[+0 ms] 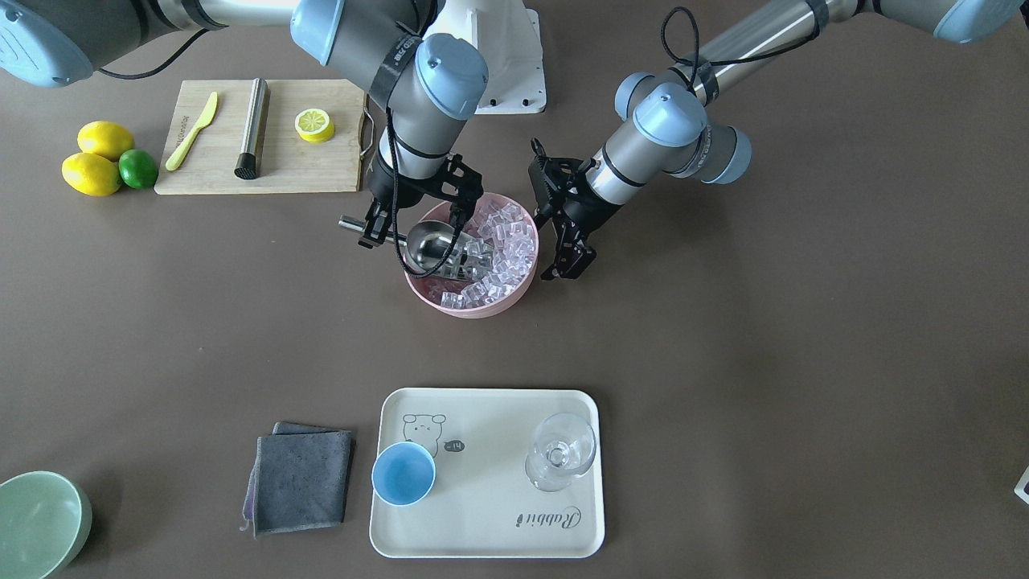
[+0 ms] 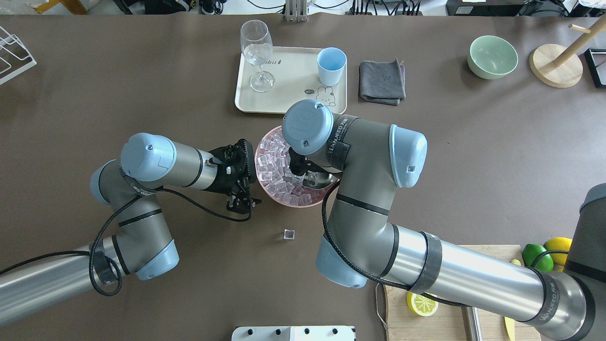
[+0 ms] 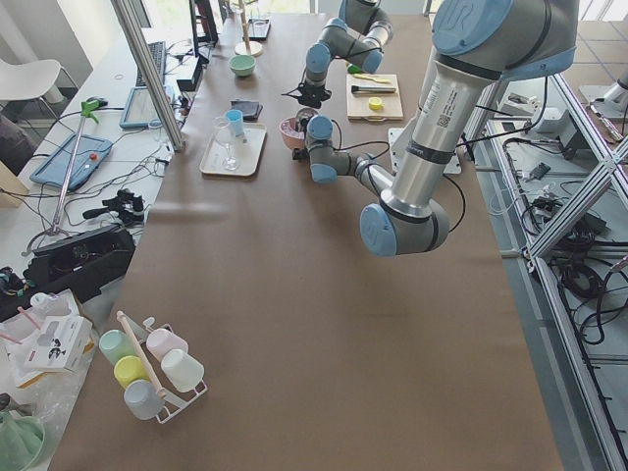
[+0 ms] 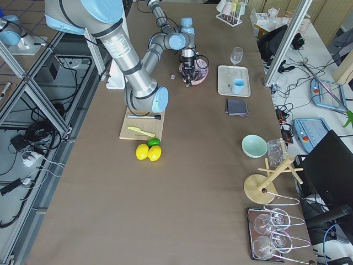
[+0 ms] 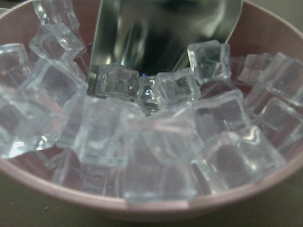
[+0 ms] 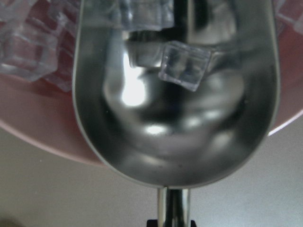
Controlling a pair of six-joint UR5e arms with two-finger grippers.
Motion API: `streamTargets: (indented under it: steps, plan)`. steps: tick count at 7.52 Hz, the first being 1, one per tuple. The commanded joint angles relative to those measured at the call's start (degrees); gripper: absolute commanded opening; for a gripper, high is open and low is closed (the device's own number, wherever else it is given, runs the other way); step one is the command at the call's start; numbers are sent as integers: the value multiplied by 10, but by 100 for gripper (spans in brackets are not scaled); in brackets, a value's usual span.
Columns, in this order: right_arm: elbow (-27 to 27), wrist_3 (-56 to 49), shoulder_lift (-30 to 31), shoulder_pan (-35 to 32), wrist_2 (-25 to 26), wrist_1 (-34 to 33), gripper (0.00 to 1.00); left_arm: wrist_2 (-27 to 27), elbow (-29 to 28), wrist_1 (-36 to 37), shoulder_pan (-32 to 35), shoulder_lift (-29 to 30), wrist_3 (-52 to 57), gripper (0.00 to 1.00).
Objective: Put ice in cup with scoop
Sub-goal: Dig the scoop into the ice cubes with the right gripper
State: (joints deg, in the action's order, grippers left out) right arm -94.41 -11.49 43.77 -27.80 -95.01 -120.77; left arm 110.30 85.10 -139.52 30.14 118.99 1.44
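Note:
The steel scoop (image 1: 430,245) lies tilted in the pink bowl (image 1: 514,296), its mouth among the clear ice cubes (image 1: 502,249). My right gripper (image 1: 375,232) is shut on the scoop's handle at the bowl's edge. In the right wrist view the scoop (image 6: 175,118) holds at least two ice cubes (image 6: 184,66). My left gripper (image 1: 569,265) is open and empty, fingers pointing down beside the bowl's other side; its wrist view shows the ice (image 5: 156,137) up close. The light-blue cup (image 1: 403,474) stands empty on the cream tray (image 1: 498,523), far from both grippers. One loose cube (image 2: 289,234) lies on the table.
A stemmed glass (image 1: 560,452) shares the tray. A grey cloth (image 1: 301,481) and a pale-green bowl (image 1: 36,523) lie beside it. A cutting board (image 1: 265,137) with a lemon half, a steel cylinder and a yellow knife sits behind the right arm, lemons and a lime (image 1: 108,159) beside it.

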Motion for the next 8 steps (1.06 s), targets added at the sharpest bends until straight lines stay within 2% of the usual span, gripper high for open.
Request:
streamTargets:
  steps: [1, 4, 8]
  plan:
    - [-8, 16, 27, -1, -38, 67, 0, 0, 2, 0, -1, 0, 0, 98]
    - [-48, 14, 43, -23, -85, 76, 0, 0, 16, 4, 0, 2, -1, 98]
    - [-53, 25, 92, -30, -97, 176, 0, 1, 17, 4, 0, 0, -1, 98]
